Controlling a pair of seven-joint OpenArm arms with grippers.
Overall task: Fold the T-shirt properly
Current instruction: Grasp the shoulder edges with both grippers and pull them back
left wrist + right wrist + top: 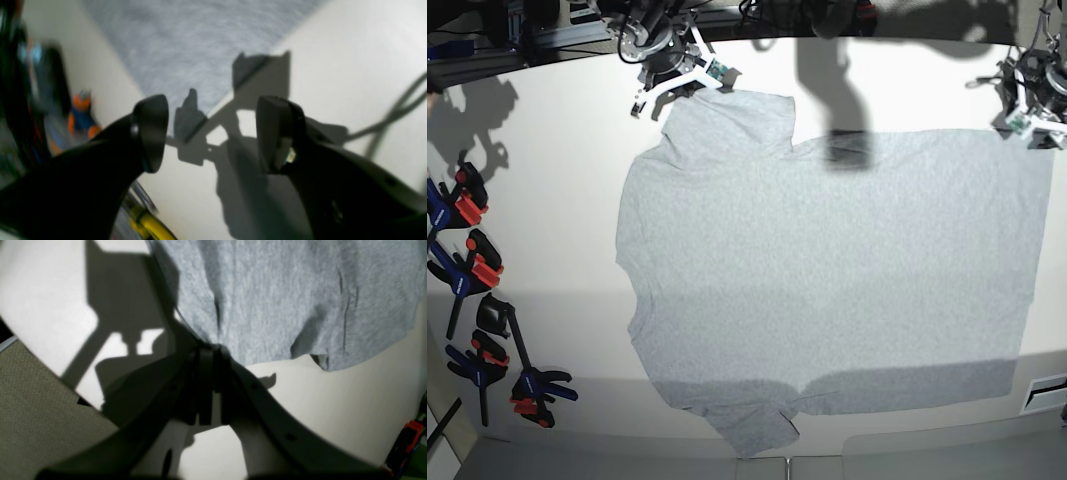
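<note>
The light grey T-shirt [827, 270] lies spread flat on the white table [557, 180], plain side up, with the sleeves towards the left of the base view. My right gripper [679, 92] is at the far sleeve; in the right wrist view it [213, 348] is shut on the sleeve's edge [283, 300]. My left gripper [1037, 122] hovers at the shirt's far right corner. In the left wrist view it [213, 133] is open and empty just above the table, next to the shirt's corner [186, 43].
Several black, blue and orange clamps [477, 270] lie along the table's left edge, with more [532, 388] at the front left. A clamp [81, 113] shows blurred in the left wrist view. Tools and cables crowd the table's far edge [547, 30].
</note>
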